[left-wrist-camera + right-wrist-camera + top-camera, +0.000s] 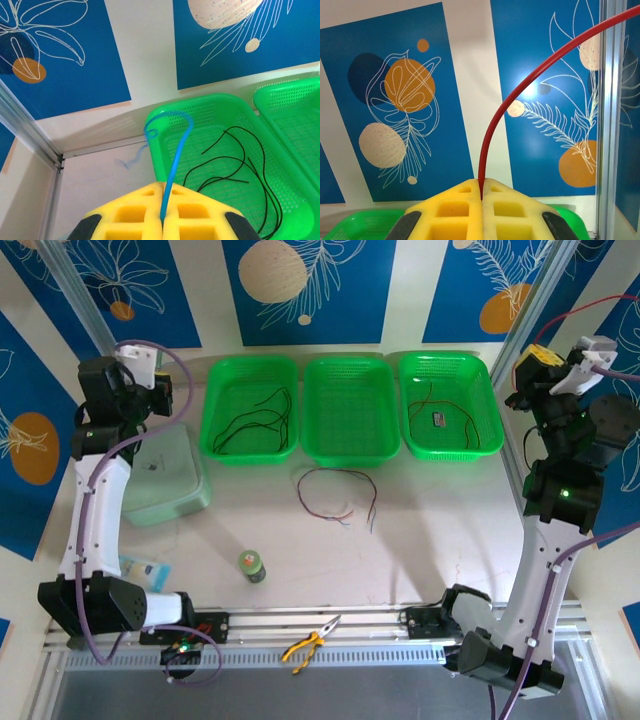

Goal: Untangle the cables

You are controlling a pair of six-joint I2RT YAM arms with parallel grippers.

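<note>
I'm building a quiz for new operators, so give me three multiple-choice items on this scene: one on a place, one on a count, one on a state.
1. The cable loop on the table lies: A) in front of the middle basket; B) beside the pliers; C) on the pale box.
2. Green baskets: A) two; B) three; C) four.
3. The right gripper is: A) open; B) shut on a red cable; C) shut, holding nothing.
1 A, it lies just before that basket; 2 B, three stand in a row; 3 B, the cable runs out between closed pads.
</note>
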